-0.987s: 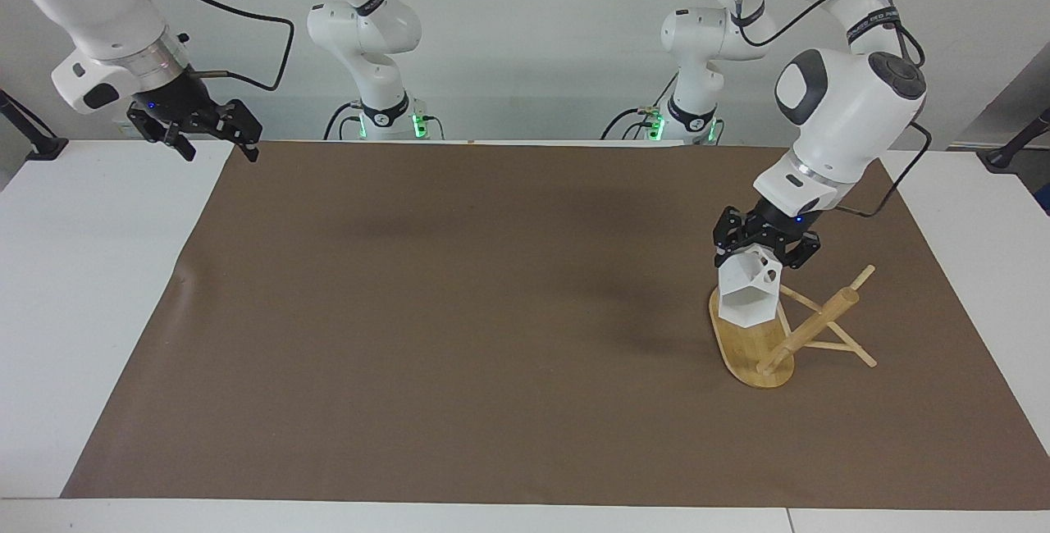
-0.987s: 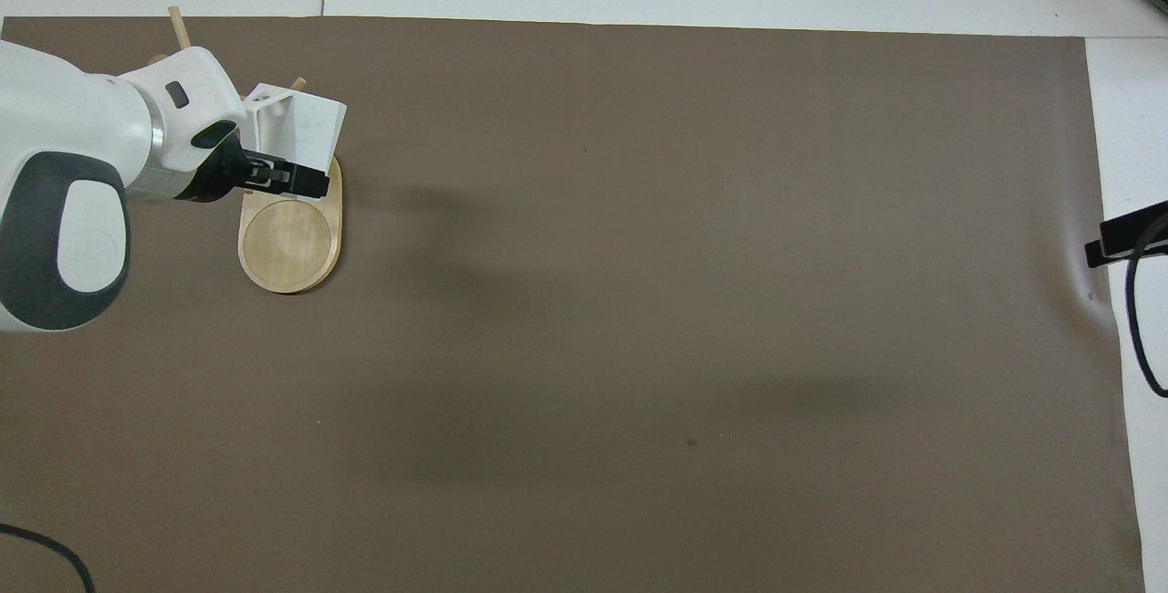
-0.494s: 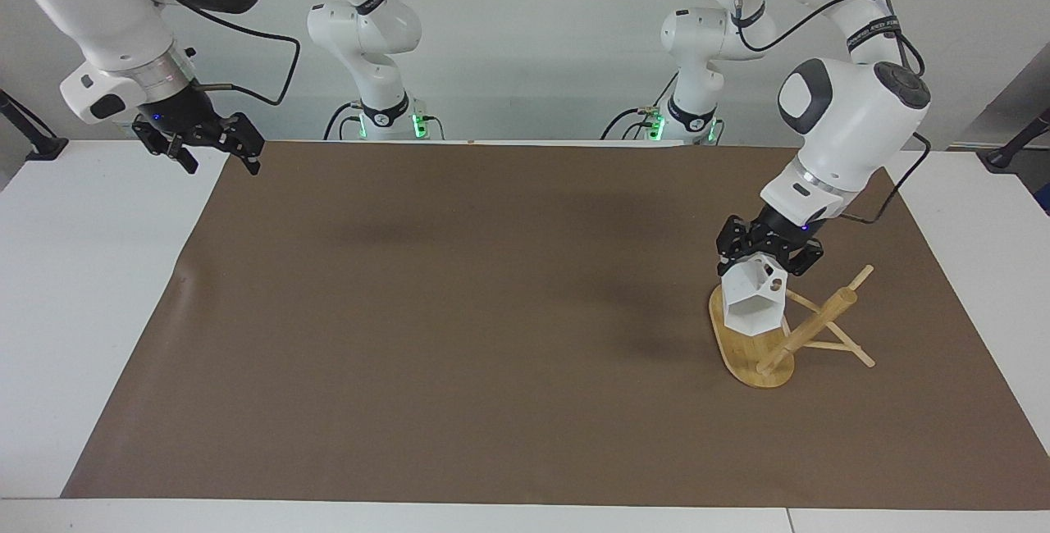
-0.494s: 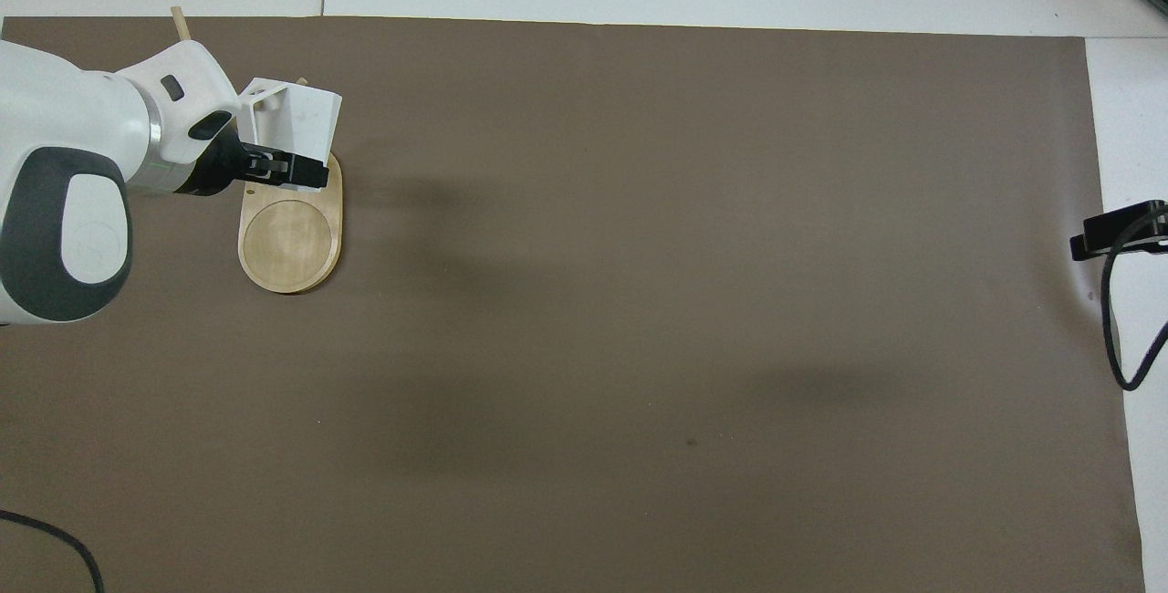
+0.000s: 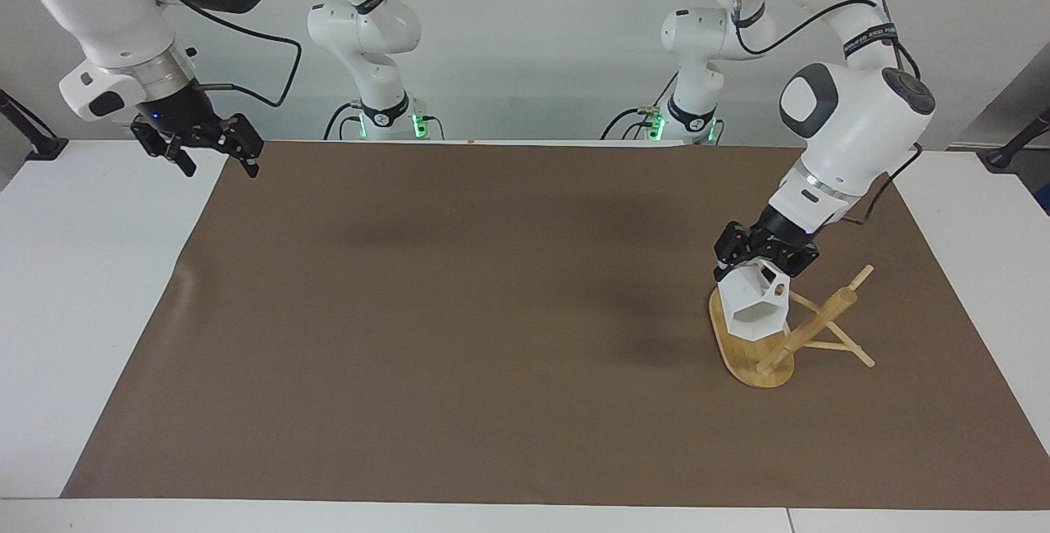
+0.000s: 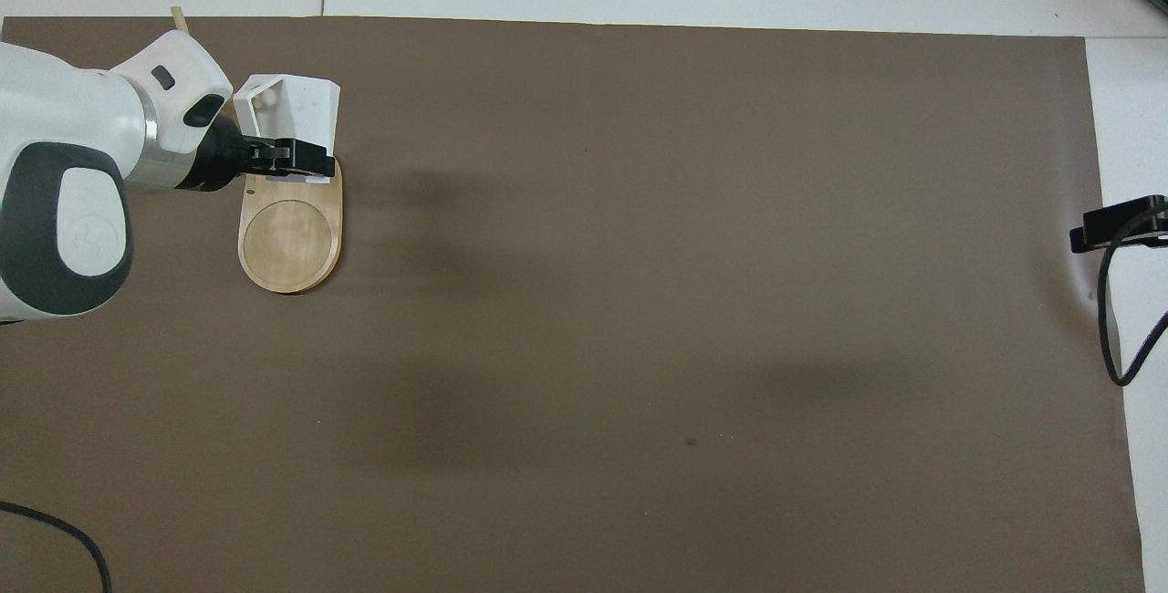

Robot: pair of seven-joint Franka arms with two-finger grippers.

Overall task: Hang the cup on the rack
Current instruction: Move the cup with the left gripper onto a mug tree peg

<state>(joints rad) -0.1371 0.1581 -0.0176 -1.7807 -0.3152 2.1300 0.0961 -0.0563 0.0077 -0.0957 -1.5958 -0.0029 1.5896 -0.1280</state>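
Holding the small white faceted cup with the blocky pierced handle (image 5: 756,300) over the oval base of the light bamboo mug tree (image 5: 759,353), left gripper (image 5: 765,258) clamped on the cup's bottom end, handle hole turned toward the thick central post and its thin pegs. Looks like the threading step: hole not yet on any peg, cup tilted with its hexagonal rim facing down and outward. To do it well: line the round hole up with the tip of the nearest peg before any push, then slide along the peg's own axis rather than straight down, since the post appears to lean and the thin pegs would likely flex or tip the light rack if hit side-on. Keep the grip closed until the handle sits well along the peg, then let go gently and back off without dragging the cup. Waiting at its own end over the edge of the brown paper mat (image 5: 459,312): right gripper (image 5: 210,152), fingers spread apart, holding nothing.
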